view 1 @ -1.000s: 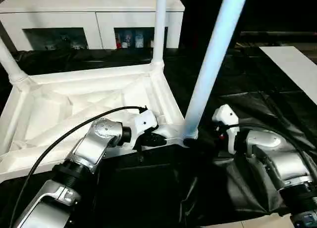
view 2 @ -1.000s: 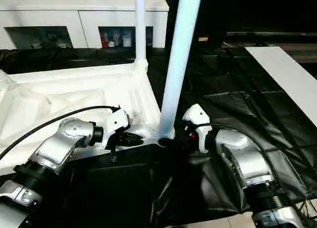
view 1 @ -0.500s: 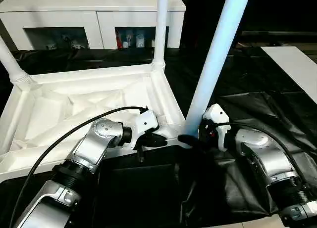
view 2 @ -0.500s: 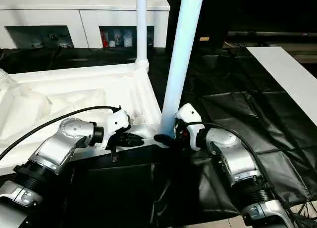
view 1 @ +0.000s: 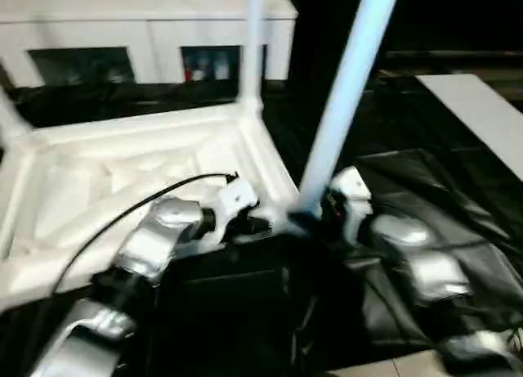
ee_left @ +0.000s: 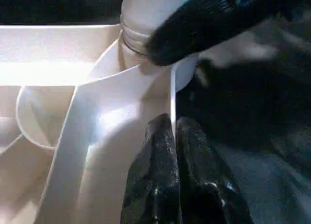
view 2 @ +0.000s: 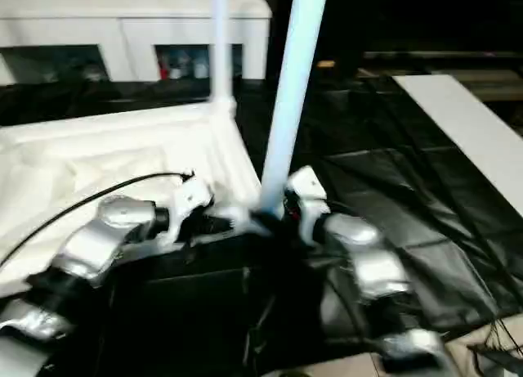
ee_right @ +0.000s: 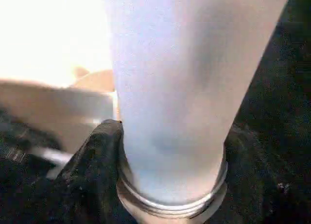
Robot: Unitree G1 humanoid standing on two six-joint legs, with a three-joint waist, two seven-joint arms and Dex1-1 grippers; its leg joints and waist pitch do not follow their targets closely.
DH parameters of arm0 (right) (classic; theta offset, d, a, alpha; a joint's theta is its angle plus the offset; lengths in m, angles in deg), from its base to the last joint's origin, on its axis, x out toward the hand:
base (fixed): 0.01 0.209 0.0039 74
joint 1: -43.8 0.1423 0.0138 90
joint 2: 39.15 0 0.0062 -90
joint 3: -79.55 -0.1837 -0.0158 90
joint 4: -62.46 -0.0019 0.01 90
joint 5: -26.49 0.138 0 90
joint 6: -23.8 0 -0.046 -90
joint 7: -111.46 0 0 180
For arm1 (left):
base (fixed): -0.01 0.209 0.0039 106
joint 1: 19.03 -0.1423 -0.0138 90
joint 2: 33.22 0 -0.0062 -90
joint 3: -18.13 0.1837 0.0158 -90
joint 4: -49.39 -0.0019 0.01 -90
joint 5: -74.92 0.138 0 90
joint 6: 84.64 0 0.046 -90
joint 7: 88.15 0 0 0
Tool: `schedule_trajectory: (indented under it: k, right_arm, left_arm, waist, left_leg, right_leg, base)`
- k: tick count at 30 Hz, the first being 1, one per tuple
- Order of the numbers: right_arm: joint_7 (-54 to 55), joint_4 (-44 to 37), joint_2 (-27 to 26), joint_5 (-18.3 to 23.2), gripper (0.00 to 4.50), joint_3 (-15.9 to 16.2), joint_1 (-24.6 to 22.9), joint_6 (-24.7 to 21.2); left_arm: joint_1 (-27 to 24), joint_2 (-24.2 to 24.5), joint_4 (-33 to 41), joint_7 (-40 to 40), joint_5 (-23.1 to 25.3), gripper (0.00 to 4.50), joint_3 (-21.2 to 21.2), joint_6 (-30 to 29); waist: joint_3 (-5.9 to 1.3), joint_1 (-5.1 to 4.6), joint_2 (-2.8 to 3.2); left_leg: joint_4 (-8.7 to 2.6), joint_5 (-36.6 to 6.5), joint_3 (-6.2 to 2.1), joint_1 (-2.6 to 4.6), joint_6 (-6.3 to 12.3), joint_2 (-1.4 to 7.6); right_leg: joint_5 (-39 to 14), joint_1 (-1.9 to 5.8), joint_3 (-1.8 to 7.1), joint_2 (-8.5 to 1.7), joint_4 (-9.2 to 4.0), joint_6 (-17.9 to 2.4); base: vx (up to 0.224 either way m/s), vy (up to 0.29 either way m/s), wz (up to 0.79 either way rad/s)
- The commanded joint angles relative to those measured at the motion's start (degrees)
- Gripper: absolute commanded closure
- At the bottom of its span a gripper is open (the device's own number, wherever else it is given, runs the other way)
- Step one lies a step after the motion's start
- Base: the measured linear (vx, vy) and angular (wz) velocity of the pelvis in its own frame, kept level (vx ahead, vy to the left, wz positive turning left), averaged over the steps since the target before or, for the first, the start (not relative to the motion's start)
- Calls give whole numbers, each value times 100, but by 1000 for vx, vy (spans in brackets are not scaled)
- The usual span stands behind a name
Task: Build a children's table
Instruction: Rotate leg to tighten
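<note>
Head camera, both eyes. White plastic tabletop (view 1: 139, 168) lying upside down on black sheeting (view 1: 458, 205), ribbed underside up. Three legs are seen standing in corner sockets: the near-right leg (view 1: 347, 91), the far-right leg (view 1: 253, 42) and the far-left leg (view 1: 10, 119). Left gripper (view 1: 260, 226) sits at the tabletop's near edge, just beside the near-right corner socket. Right gripper (view 1: 315, 219) is at the foot of the near-right leg, on the side away from the tabletop. White cabinet (view 1: 147, 21) with glass-fronted compartments stands beyond the far edge of the sheeting; a white panel (view 1: 482, 115) lies well apart at the right.

Left wrist view. Left gripper (ee_left: 174, 131): jaws pressed together on the thin rim wall of the tabletop (ee_left: 97, 122), pinching it just beside the corner socket. The near-right leg (ee_left: 146, 10) rises from that socket, its ribbed collar showing. A black finger (ee_left: 204, 25) of the right gripper lies across the leg's base, touching it.

Right wrist view. Near-right leg (ee_right: 184, 88) seen close, upright, with its ribbed collar (ee_right: 170, 204) at the foot. Right gripper (ee_right: 170, 185): jaws spread around the leg's base, one black finger (ee_right: 97, 161) against its side; whether the other finger presses on the leg cannot be told. Tabletop rim (ee_right: 58, 112) shows beyond.
</note>
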Motion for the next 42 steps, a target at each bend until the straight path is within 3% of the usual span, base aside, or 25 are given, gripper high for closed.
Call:
schedule_trajectory:
  k: [1,7,10,13,17,19,23,25,27,30,32,36,42]
  right_arm:
    - [771,263,-137,-40,185,-327,187,-93]
    - [2774,1394,-1015,-607,186,-325,695,-7]
    - [2855,1541,-1138,-709,186,-212,837,96]
    - [2637,1462,-1212,-531,116,-272,914,319]
    - [2457,1112,-1130,-522,80,-337,881,486]
    - [2112,755,-925,-503,71,-250,760,481]
    - [1105,51,-368,-398,71,22,409,320]
    - [284,-343,115,-353,71,261,139,264]
    - [9,-457,247,-318,71,309,60,241]
    - [-1094,-930,880,-79,71,453,-236,137]
    - [-1401,-1060,1040,23,71,489,-304,80]
    - [-2204,-1325,1410,327,71,601,-444,-131]
    - [-2466,-1088,1408,308,71,640,-378,-137]
  left_arm:
    - [6,-351,-271,345,-87,450,85,41]
    - [657,-1234,-1449,1939,191,450,-198,-161]
    - [796,-1341,-1685,2305,313,450,-250,-48]
    - [831,-1357,-1746,2409,318,450,-279,58]
    - [715,-1152,-1497,1952,278,450,-213,240]
    - [628,-980,-1312,1615,275,450,-139,368]
    - [436,-657,-919,869,98,450,-71,513]
    - [315,-380,-652,329,-9,450,11,528]
    - [282,-288,-570,180,-46,450,37,497]
    - [68,175,17,-1005,-407,450,210,631]
    - [28,300,178,-1225,-446,450,267,576]
    - [-51,456,514,-1655,-613,450,270,421]
    - [-140,538,739,-1881,-757,450,313,295]
  waist:
    - [-387,-11,-48]
    - [-371,-53,-9]
    - [-379,-36,-6]
    - [-387,-22,-18]
    - [-391,-74,-33]
    - [-387,-84,-43]
    - [-379,-58,-50]
    - [-388,-62,-38]
    - [-375,-29,-16]
    - [-372,22,-24]
    - [-382,59,-10]
    - [-368,102,-1]
    - [-355,123,-25]
  left_leg:
    - [-527,-1500,-312,253,-155,502]
    - [-557,-1932,-334,282,-388,464]
    - [-576,-2039,-346,292,-399,468]
    - [-572,-1942,-334,263,-262,465]
    - [-600,-1806,-370,180,-173,480]
    - [-582,-1820,-352,204,-119,478]
    - [-561,-1706,-338,211,43,500]
    - [-552,-1561,-328,205,91,497]
    - [-548,-1553,-320,214,136,505]
    - [-553,-1491,-329,213,163,535]
    - [-545,-1399,-306,252,189,535]
    - [-561,-1401,-300,254,144,546]
    - [-570,-1623,-311,251,-41,536]
  right_leg:
    - [-1473,123,151,-346,-367,-1229]
    - [-1933,35,148,-323,-439,-993]
    - [-1812,57,140,-311,-457,-850]
    - [-1618,79,142,-326,-452,-834]
    - [-1577,134,123,-333,-422,-848]
    - [-1572,111,131,-338,-434,-885]
    - [-1530,133,139,-353,-437,-926]
    - [-1389,130,144,-338,-418,-991]
    - [-1336,123,152,-334,-408,-1078]
    - [-1227,142,157,-346,-380,-1155]
    - [-1023,125,155,-319,-352,-1219]
    - [-952,131,152,-325,-331,-1307]
    - [-1397,114,166,-353,-368,-1222]
  base:
    - [0,0,0]
    - [0,0,0]
    - [0,0,0]
    - [0,0,0]
    - [0,0,0]
    - [0,0,0]
    - [0,0,0]
    - [0,0,0]
    - [0,0,0]
    - [0,0,0]
    - [0,0,0]
    - [0,0,0]
    - [0,0,0]
